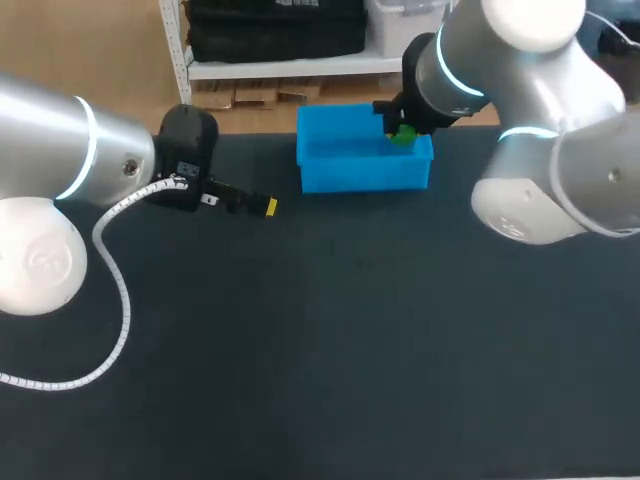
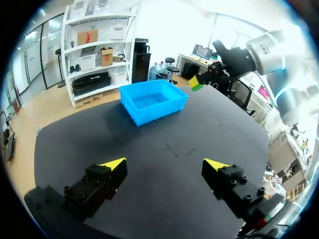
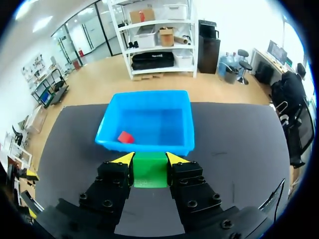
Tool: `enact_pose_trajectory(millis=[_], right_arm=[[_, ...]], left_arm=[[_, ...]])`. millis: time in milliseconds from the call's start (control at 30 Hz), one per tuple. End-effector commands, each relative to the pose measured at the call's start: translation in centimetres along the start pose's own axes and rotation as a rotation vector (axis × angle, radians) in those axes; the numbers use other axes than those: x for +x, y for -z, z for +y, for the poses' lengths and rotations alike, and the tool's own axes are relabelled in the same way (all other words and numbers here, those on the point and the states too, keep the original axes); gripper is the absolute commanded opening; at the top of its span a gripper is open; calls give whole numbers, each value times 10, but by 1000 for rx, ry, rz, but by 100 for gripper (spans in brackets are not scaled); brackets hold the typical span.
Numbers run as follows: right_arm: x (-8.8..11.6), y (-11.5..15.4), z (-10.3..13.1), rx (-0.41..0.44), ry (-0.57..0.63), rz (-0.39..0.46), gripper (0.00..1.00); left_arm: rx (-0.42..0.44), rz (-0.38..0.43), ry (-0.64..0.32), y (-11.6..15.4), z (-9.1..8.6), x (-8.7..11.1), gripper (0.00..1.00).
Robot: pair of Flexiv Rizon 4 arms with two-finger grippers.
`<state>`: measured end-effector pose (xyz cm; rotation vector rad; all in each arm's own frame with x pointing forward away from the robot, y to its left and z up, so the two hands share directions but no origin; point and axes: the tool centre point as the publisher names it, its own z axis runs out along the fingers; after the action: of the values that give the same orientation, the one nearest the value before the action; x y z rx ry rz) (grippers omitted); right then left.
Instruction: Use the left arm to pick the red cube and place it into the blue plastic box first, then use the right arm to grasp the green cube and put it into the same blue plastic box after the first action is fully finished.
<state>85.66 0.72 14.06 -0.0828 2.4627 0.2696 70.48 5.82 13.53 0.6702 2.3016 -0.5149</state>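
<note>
Right wrist view is showing the small green cube (image 3: 149, 172) being gripped from both sides by the yellow-tipped fingers of the right end effector (image 3: 149, 159), with the blue plastic box (image 3: 144, 146) just ahead. The small red cube (image 3: 125, 137) is lying inside that box. The left end effector (image 2: 165, 164) is hanging open and empty above the dark table (image 2: 169, 129).

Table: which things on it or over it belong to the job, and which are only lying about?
Job:
red cube, inside the blue plastic box
green cube, held by the right gripper
left gripper, open, holding nothing

Not the job:
table itself
white coiled cable
</note>
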Motion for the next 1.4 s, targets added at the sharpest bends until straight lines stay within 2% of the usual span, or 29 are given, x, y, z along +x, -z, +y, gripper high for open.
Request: enact_pose_trajectory(millis=[33,267,567,933,1400], right_arm=[[-18,-33,5,-1,-2,14,0],[-39,-63,9,-5,-3,31,0],[-52,-95,8,23,8,67,0],[-54,-120,-8,54,-14,119,0],[-49,-132,-13,66,-23,171,0]], left_arm=[[9,-5,-2,0,2,1,100],[9,-5,-2,0,2,1,100],[9,-5,-2,0,2,1,100],[9,-5,-2,0,2,1,100],[9,-5,-2,0,2,1,100]])
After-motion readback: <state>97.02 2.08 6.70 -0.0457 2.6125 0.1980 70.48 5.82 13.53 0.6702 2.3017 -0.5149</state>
